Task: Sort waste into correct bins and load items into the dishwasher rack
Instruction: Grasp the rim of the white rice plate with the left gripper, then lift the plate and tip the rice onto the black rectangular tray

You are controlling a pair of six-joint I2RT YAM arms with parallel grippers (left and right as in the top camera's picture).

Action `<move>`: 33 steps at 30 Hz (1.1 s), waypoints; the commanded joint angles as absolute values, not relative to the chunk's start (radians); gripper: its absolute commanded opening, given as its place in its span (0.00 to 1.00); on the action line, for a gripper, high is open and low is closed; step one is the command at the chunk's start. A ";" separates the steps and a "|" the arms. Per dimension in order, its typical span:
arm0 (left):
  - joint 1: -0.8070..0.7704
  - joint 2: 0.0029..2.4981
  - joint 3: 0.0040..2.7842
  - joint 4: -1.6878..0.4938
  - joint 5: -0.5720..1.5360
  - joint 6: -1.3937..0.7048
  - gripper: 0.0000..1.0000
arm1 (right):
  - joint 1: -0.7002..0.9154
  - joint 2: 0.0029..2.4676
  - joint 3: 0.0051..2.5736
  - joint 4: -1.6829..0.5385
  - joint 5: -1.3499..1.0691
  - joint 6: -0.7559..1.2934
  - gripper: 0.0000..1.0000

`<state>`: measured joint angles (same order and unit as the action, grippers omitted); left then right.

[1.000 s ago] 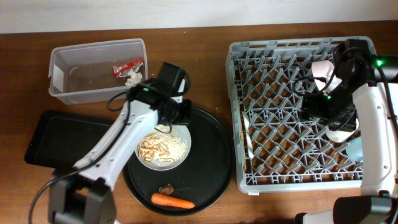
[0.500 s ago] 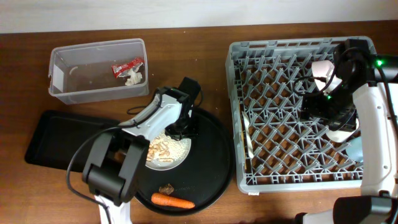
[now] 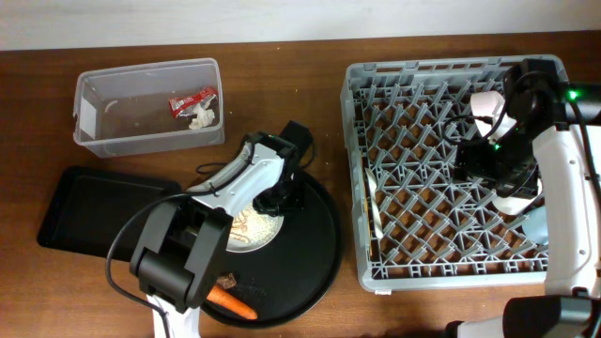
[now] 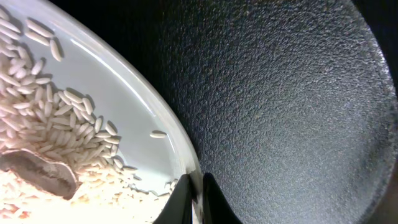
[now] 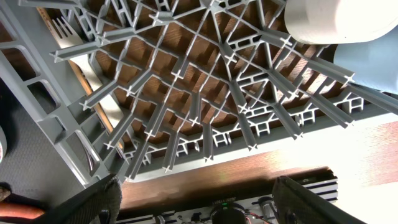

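Lying nearest: carrot (image 3: 228, 301), on the near-left edge of the round black tray (image 3: 315, 249).
Plate (image 3: 250, 231): holds rice, left of the tray's middle.
Left gripper (image 4: 198, 199): clenched on the plate's far-right rim.
Right gripper (image 5: 194, 186): fingers spread wide, holding nothing, over the dishwasher rack (image 3: 423, 188).
Far left: clear bin (image 3: 141, 147) with a wrapper (image 3: 192, 98).

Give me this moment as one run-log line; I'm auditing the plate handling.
left claw: shut on plate rim | plate: holds rice, on round black tray | right claw: open, empty, above dishwasher rack
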<state>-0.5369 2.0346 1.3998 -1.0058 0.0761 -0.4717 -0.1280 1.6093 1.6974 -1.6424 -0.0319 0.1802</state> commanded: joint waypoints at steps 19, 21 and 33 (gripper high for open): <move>-0.574 2.115 1.437 -1.154 -0.134 -0.459 0.00 | -0.131 1.611 1.692 -1.640 -0.041 0.179 0.81; -0.574 2.114 1.478 -1.206 -0.162 -0.459 0.00 | -0.131 1.611 1.692 -1.639 -0.041 0.179 0.81; -0.501 1.902 1.544 -1.325 -0.225 -0.444 0.00 | -0.131 1.611 1.692 -1.639 -0.041 0.179 0.81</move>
